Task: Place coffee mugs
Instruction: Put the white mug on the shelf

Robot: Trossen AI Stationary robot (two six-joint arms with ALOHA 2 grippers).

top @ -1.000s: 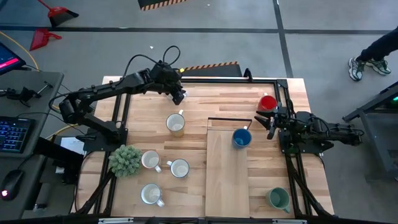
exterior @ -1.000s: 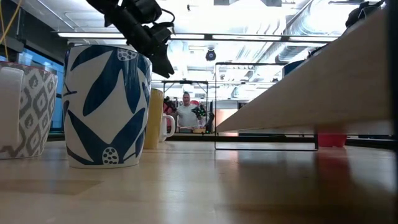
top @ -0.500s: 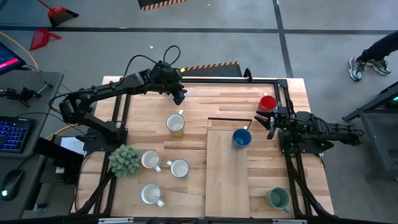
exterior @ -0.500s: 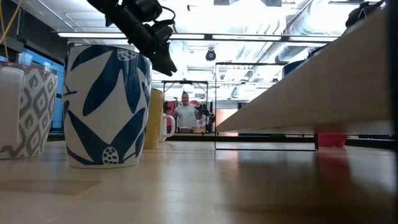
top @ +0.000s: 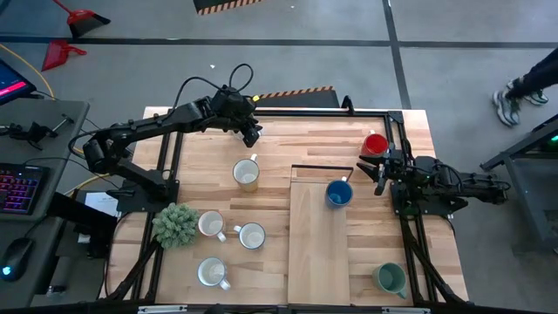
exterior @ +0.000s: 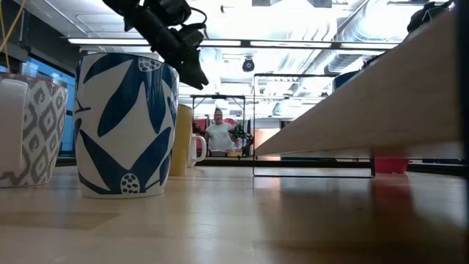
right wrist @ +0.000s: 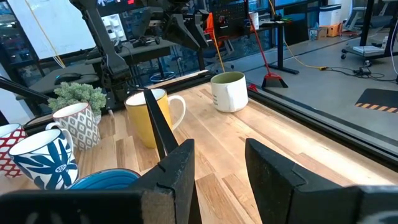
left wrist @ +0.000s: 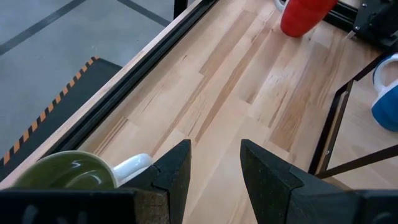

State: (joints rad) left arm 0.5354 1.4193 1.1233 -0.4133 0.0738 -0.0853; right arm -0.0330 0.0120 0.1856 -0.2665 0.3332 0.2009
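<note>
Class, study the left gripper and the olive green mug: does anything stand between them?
Nothing visible does. The open left gripper hangs above the olive green mug; the yellow mug stands apart, nearer the table's middle.

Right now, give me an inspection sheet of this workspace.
Surface: wooden table with a raised board.
Job's things: olive mug beside the left hand; yellow mug, blue mug, red mug, teal mug, three white mugs.
Clutter: artificial plant.
Hands: left hand and right hand open, empty.
Cables: cable loop over the left arm.
Surroundings: person's shoe, keyboard.
</note>
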